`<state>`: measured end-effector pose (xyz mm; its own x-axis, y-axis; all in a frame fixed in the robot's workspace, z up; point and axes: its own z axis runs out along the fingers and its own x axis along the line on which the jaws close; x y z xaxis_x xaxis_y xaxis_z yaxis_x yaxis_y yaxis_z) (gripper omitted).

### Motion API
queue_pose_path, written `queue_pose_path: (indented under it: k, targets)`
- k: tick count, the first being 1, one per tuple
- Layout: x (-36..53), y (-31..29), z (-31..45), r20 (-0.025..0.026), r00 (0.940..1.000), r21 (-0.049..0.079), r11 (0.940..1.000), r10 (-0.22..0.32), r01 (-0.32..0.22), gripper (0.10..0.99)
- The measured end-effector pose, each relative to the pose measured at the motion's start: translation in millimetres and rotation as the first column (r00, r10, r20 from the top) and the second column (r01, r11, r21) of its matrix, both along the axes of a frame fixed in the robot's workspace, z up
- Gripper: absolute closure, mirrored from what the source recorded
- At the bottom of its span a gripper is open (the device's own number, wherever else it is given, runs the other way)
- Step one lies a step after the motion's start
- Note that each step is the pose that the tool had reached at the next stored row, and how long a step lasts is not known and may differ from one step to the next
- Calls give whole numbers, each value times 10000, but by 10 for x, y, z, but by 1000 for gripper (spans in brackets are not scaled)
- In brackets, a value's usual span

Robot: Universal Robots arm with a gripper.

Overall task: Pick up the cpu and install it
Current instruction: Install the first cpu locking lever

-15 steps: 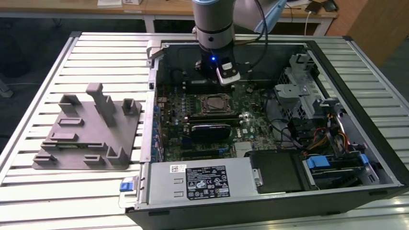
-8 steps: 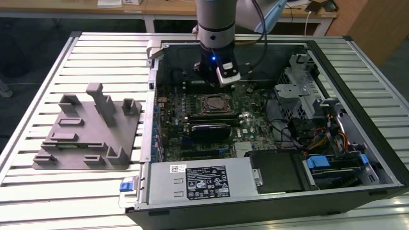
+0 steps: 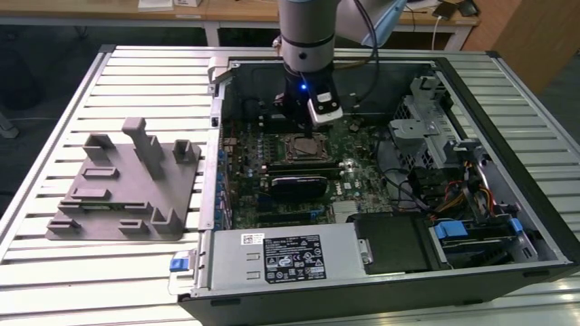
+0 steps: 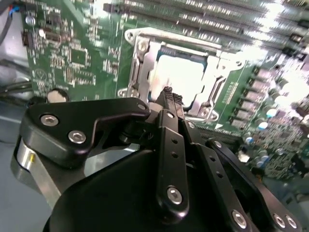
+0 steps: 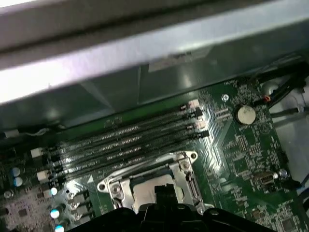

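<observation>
Evidently, in the exterior view the gripper (image 3: 303,129) hangs over the socket (image 3: 301,148). In both wrist views its fingertips (image 4: 170,95) look pressed together just above the cpu (image 4: 181,77) seated in the socket frame (image 5: 186,169); a slanted press could bend pins.

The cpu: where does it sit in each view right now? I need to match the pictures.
Exterior view: the cpu lies in the socket frame, mid-motherboard, just below the gripper.
Second wrist view: pale square beyond the gripper.
First wrist view: pale square partly behind the gripper.
Shared landmark: the socket frame.
</observation>
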<state>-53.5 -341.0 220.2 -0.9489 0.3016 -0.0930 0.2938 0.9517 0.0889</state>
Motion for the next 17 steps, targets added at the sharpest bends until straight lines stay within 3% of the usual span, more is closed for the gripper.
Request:
queue_pose_path:
  k: [5,8,14,17]
  targets:
    - [1,-68,0,-116,9999,-180,9998,0,-2,980]
    - [5,-89,-3,-260,9997,-248,9997,-2,-4,980]
    - [4,-91,3,-265,9996,-255,9997,-2,-4,980]
    - [4,-91,43,-263,9997,-252,9997,-3,-4,980]
